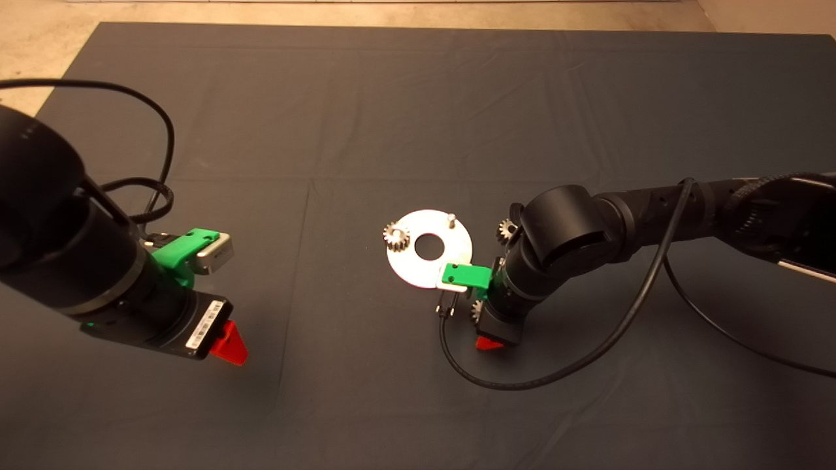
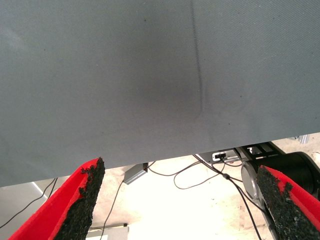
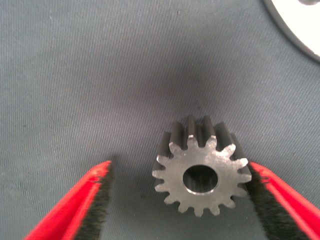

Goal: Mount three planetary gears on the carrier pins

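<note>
R hand (image 3: 180,200), just beside the disc (image 1: 457,251), sits spread wide round a loose gear (image 3: 201,172), touching one pad only, w/ one gear (image 1: 396,236) already pinned; next: close, lift, align bore over free pin (image 1: 451,219); L hand (image 2: 180,200) idle, open.

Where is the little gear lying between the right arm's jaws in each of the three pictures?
Head view: the gear peeks out beside the right arm, just off the disc.
Left wrist view: not in it.
Right wrist view: the gear lies flat between the open jaws.
Shared landmark: the disc, in head and right wrist views.
</note>
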You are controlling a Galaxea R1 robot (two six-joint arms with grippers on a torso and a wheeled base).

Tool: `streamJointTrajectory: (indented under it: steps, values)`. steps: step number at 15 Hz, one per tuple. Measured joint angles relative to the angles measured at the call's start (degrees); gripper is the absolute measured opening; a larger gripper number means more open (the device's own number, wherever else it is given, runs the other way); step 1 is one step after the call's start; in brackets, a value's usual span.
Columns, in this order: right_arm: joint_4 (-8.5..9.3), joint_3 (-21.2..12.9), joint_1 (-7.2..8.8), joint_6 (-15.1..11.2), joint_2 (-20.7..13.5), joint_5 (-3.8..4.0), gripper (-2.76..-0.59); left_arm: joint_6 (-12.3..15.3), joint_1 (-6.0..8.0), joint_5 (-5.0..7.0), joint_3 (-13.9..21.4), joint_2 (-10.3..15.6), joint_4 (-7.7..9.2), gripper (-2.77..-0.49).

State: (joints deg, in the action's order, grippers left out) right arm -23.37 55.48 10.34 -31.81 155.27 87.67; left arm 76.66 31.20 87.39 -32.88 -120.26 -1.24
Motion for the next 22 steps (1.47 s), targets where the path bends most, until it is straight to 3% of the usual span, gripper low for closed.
streamJointTrajectory:
  steps: [16,22]
  values:
    - [-1.65,0.22,-0.01,0.02,0.00,0.04,-2.08,0.01,-0.02,0.00,0.41,0.56,0.12,-1.09]
    - [-2.32,0.26,-0.01,0.02,0.00,0.00,-2.11,0.02,0.00,0.00,0.77,1.05,0.23,-1.09]
